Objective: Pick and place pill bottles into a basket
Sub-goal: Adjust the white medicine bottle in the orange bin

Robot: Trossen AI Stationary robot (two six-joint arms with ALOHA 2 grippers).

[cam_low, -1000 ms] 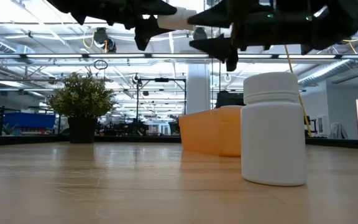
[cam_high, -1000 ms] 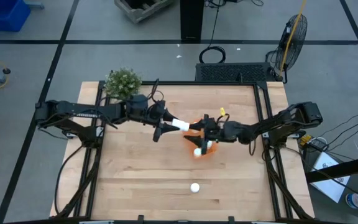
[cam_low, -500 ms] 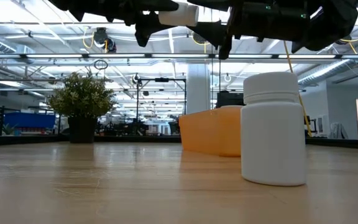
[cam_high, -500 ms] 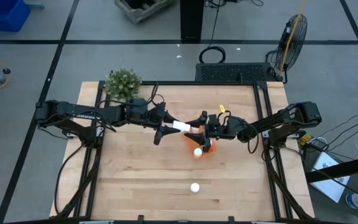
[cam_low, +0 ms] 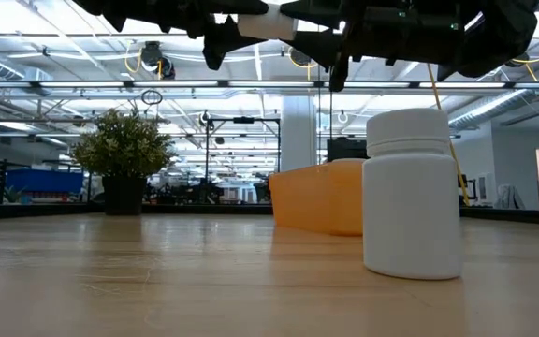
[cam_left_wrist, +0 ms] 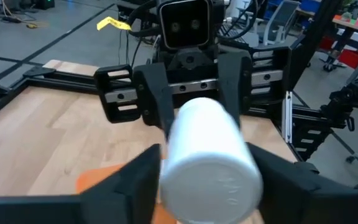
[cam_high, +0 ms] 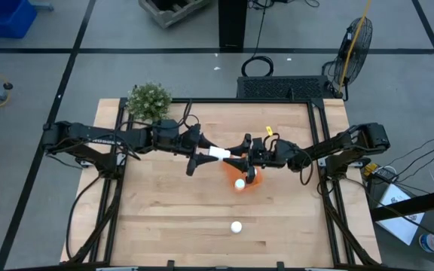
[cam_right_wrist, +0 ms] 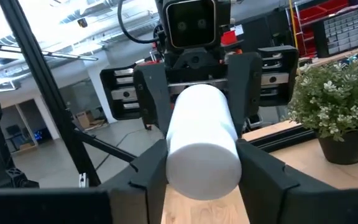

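Two grippers on one pill bottle (cam_high: 219, 153), mid-air handover above the table.

Left gripper (cam_high: 211, 151) and right gripper (cam_high: 236, 156) face each other nose to nose, fingers on opposite ends of the bottle, held horizontal so each gets a clear end. It hangs just beside the orange basket (cam_high: 234, 170), probably so the right arm has a short drop. Two bottles in basket (cam_high: 239, 183) already sit inside; another loose bottle (cam_high: 236, 226) stands alone near the table's front edge. Who lets go first: can't tell. Potted plant (cam_high: 148, 101) at the far corner, out of the way.
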